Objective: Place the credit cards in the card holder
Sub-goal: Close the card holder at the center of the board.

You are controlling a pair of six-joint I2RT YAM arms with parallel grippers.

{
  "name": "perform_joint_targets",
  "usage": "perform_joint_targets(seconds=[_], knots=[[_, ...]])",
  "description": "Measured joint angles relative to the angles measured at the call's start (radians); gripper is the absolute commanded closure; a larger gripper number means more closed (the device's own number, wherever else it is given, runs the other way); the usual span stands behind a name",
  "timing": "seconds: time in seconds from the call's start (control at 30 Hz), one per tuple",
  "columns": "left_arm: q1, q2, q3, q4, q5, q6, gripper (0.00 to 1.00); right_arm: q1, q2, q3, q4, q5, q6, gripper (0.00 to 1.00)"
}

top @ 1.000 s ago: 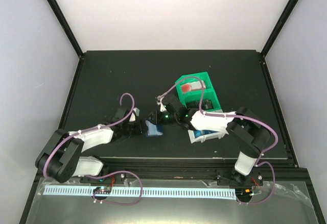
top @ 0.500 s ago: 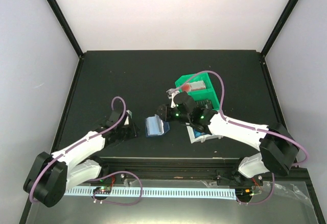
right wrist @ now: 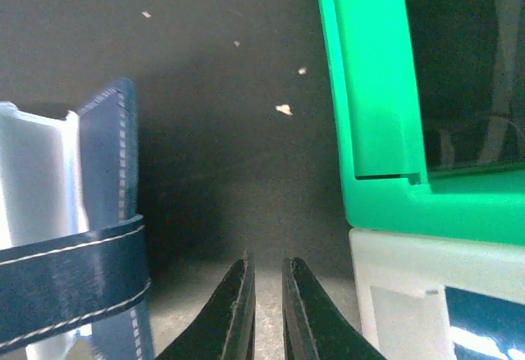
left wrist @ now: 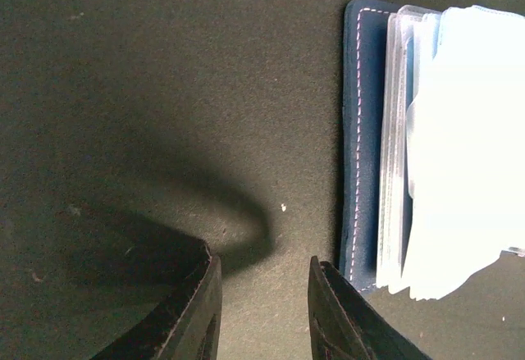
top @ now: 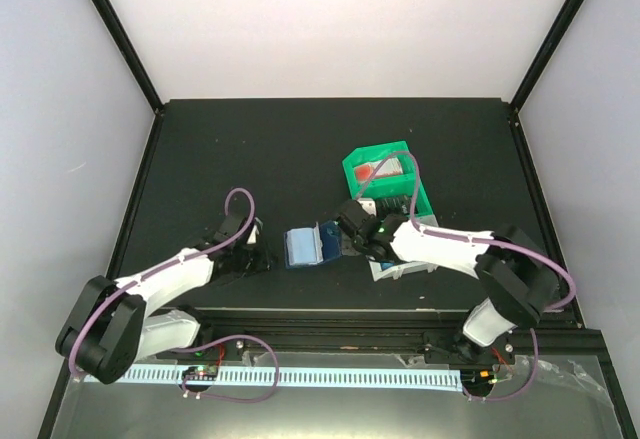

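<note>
Black table inside a white-walled enclosure, with both arms low near the middle.

Left pincer [top: 258, 252] [left wrist: 262, 315]: we see the jaws narrowly apart with nothing between them, only bare table. It sits at lower left of centre in the top view, just left of the card holder [top: 307, 246] and not touching it.

Right pincer [top: 347, 237] [right wrist: 267, 294]: the jaws are down to a thin slit and also empty. It points into the gap between the card holder and the bins.

In the left wrist view the card holder [left wrist: 359, 130] lies open on the table at the right edge, navy cover with white stitching underneath and clear sleeves fanned on top. In the right wrist view its navy flap [right wrist: 111, 163] stands up at left, with a stitched strap across the lower left corner.

The green bin [top: 385, 159] [right wrist: 369, 73] is right of centre and holds a red item [top: 378, 171]. The white bin [top: 398, 267] [right wrist: 410, 266] butts against its near side. A dark blue glossy piece [right wrist: 484, 331] lies inside the white bin; we cannot tell what it is.
</note>
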State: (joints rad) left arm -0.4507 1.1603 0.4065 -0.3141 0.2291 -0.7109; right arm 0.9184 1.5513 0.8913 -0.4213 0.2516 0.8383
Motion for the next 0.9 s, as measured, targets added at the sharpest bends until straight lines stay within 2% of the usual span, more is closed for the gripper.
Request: perform_joint_targets(seconds=[0.23,0.4,0.5,0.7,0.9], knots=[[0.000,0.040,0.020,0.021,0.016,0.014,0.69,0.000,0.106,0.015,0.014,-0.077,-0.026,0.83],[0.000,0.069,0.034,0.034,0.030,0.026,0.70,0.000,0.112,-0.002,0.127,-0.192,-0.050,0.67],[0.000,0.078,0.036,0.043,0.034,0.030,0.72,0.001,0.089,-0.029,0.200,-0.246,-0.060,0.63],[0.000,0.114,0.036,0.101,0.042,0.031,0.78,0.004,0.082,-0.033,0.286,-0.309,-0.079,0.61],[-0.001,0.146,0.037,0.159,0.052,0.029,0.82,0.006,0.148,-0.010,0.363,-0.373,-0.080,0.60]])
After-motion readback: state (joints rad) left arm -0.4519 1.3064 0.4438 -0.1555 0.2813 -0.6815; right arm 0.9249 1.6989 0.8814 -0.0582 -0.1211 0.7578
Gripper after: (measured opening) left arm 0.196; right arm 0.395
